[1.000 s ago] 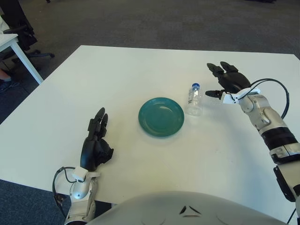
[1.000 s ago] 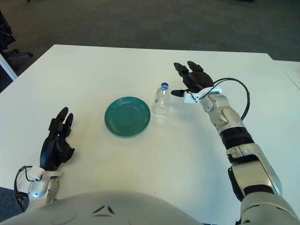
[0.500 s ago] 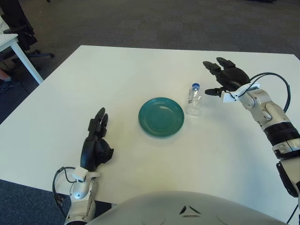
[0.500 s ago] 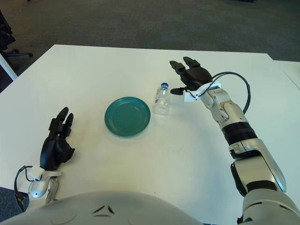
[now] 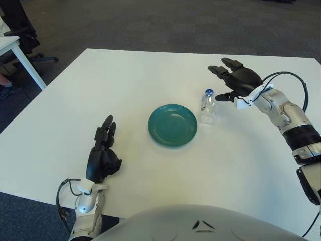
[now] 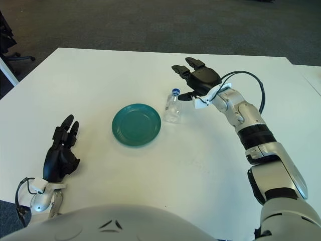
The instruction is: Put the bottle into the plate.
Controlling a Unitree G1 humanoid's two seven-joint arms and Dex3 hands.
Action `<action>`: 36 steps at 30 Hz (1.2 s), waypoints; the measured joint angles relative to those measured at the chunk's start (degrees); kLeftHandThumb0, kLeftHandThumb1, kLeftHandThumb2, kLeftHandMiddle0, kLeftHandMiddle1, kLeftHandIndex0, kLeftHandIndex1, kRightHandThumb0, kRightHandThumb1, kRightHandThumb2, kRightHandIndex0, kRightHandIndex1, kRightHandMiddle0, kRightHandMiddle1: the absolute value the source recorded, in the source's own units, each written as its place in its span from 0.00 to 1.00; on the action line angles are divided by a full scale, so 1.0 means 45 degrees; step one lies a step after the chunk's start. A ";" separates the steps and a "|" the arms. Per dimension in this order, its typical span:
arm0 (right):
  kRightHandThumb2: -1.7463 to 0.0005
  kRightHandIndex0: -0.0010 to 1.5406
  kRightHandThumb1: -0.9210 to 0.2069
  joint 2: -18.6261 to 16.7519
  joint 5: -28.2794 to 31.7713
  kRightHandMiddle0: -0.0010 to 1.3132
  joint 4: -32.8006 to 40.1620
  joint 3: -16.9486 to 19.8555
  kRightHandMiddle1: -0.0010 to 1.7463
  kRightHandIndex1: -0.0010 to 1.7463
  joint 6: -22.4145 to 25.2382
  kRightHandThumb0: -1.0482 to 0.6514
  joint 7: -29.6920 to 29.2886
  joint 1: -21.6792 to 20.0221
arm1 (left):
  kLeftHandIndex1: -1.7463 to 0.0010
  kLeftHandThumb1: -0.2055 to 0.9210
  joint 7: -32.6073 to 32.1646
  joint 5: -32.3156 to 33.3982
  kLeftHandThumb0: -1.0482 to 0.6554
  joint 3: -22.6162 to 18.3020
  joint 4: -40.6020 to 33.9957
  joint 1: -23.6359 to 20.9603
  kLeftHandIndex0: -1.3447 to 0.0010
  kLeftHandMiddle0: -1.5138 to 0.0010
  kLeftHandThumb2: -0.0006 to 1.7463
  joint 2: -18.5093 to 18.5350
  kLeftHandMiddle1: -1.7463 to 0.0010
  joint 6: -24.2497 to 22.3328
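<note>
A small clear bottle [image 5: 207, 107] with a blue cap lies on its side on the white table [image 5: 125, 85], just right of a round green plate [image 5: 172, 125]. My right hand [image 5: 229, 82] hovers close to the bottle's upper right, fingers spread wide, the thumb tip near the cap; nothing is held. The plate holds nothing. My left hand [image 5: 103, 154] shows near the table's front edge, left of the plate, fingers relaxed and pointing up.
The table ends at a dark carpeted floor [image 5: 165, 22]. Another white table [image 5: 12, 47] and an office chair [image 5: 22, 30] stand at the far left. A black cable [image 5: 291, 83] loops over my right wrist.
My right hand has moved left and a little away from me, closing in on the bottle from its right. Bottle, plate and left hand are where they were.
</note>
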State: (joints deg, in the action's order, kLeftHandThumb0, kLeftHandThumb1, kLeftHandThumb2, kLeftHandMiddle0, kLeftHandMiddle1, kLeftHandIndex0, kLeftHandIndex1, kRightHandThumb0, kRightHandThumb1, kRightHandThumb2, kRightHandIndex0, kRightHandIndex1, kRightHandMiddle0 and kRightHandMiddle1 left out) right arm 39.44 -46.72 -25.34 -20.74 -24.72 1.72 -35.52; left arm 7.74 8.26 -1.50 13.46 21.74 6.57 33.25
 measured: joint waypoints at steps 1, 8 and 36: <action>0.65 0.03 0.00 0.0003 -0.0004 0.00 -0.0010 -0.0014 0.15 0.00 -0.0049 0.00 0.0017 -0.0067 | 0.76 1.00 0.0000 0.0000 0.09 0.0001 0.0001 -0.0002 1.00 0.87 0.60 0.0000 1.00 0.0001; 0.67 0.03 0.00 0.0123 -0.0032 0.00 -0.0193 -0.0174 0.15 0.00 -0.0438 0.00 0.0237 -0.0519 | 0.75 1.00 -0.0001 -0.0002 0.08 0.0004 0.0003 -0.0006 1.00 0.87 0.61 -0.0004 0.99 0.0019; 0.77 0.01 0.00 0.1111 -0.1987 0.00 -0.4254 -0.2270 0.10 0.00 -0.6292 0.00 -0.1325 -0.3249 | 0.74 1.00 -0.0085 -0.0071 0.08 0.0004 0.0080 -0.0009 1.00 0.85 0.61 -0.0036 1.00 0.0500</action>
State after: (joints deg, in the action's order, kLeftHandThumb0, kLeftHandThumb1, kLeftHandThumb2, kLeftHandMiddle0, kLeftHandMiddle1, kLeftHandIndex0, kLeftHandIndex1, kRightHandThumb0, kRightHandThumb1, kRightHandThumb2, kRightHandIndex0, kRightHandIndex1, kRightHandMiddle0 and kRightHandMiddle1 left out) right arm 44.44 -55.65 -44.48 -30.95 -53.03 -4.25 -50.14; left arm 7.36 7.94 -1.48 13.82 21.70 6.40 35.50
